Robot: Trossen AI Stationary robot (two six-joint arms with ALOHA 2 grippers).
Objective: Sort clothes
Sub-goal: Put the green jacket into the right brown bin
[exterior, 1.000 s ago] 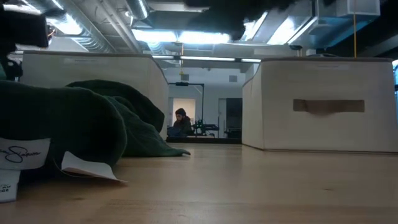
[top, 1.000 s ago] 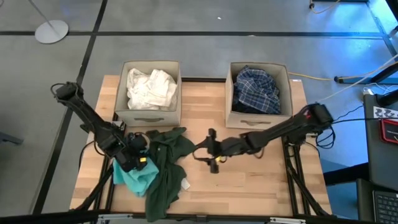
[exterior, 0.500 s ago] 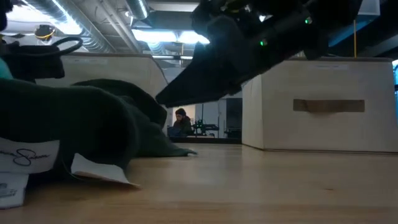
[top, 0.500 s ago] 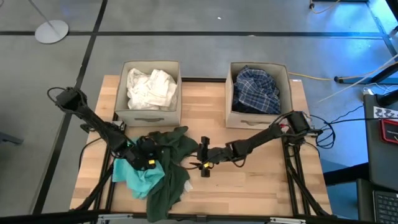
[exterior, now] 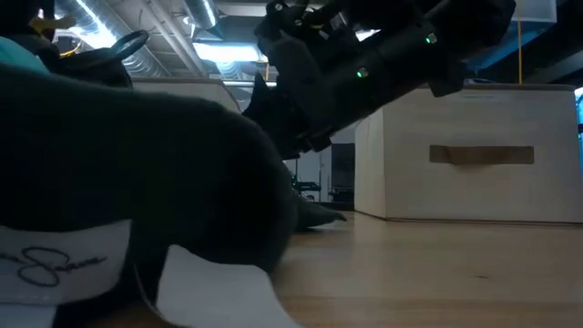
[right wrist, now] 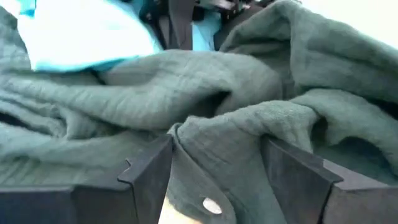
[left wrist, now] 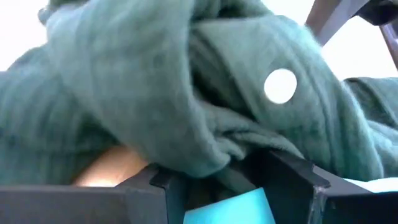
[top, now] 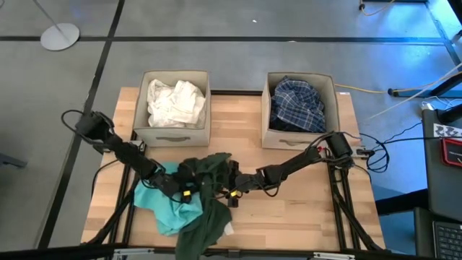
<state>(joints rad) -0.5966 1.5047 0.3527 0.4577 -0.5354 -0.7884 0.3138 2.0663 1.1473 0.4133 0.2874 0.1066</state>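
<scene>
On the bench's (top: 303,217) near left part we see a teal garment (top: 160,206) lying crumpled, partly under a dark green garment (top: 209,195) that spreads from the middle toward the front edge. Our left gripper (top: 189,186) reaches in low from the left and sits at the green cloth's edge; in its wrist view the jaws stand apart with green folds and a white button (left wrist: 280,85) bunched just ahead of them and a bit of teal between. Just right of it, our right gripper (top: 229,189) comes in from the right, jaws also apart, with the green cloth lying between its fingers (right wrist: 146,171) but not pinched. Along the back, the left fabric box (top: 175,131) holds white clothes (top: 173,101) and the right fabric box (top: 299,137) holds a blue plaid shirt (top: 297,101). From bench height the green garment (exterior: 137,200) fills the near left, a white label (exterior: 64,264) showing.
</scene>
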